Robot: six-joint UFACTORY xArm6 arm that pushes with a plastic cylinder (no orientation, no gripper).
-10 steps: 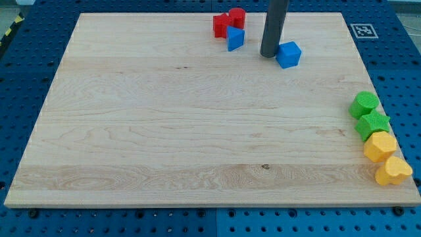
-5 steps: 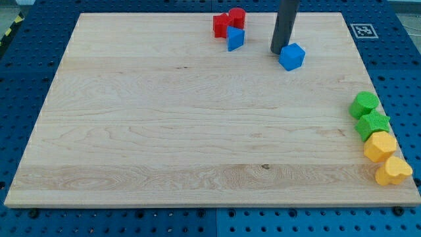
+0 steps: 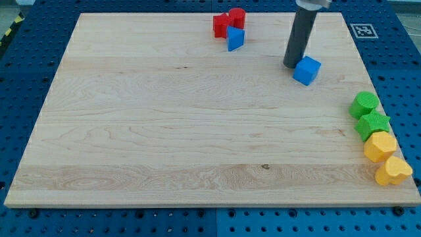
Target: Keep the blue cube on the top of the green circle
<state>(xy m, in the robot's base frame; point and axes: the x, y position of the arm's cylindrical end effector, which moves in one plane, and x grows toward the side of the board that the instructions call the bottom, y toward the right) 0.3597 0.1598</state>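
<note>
Where my tip touches: one blue cube.

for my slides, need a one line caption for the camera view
My tip touches the blue cube on its upper-left side, up and to the left of the green circle at the board's right edge.

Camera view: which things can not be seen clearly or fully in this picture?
- Whether my tip touches the blue cube: the rod stands close at its upper left; no gap can be made out.
- The arm above the rod's mount: cut off by the view's top.
- The two red blocks: they overlap, so their shapes stay unclear.
</note>
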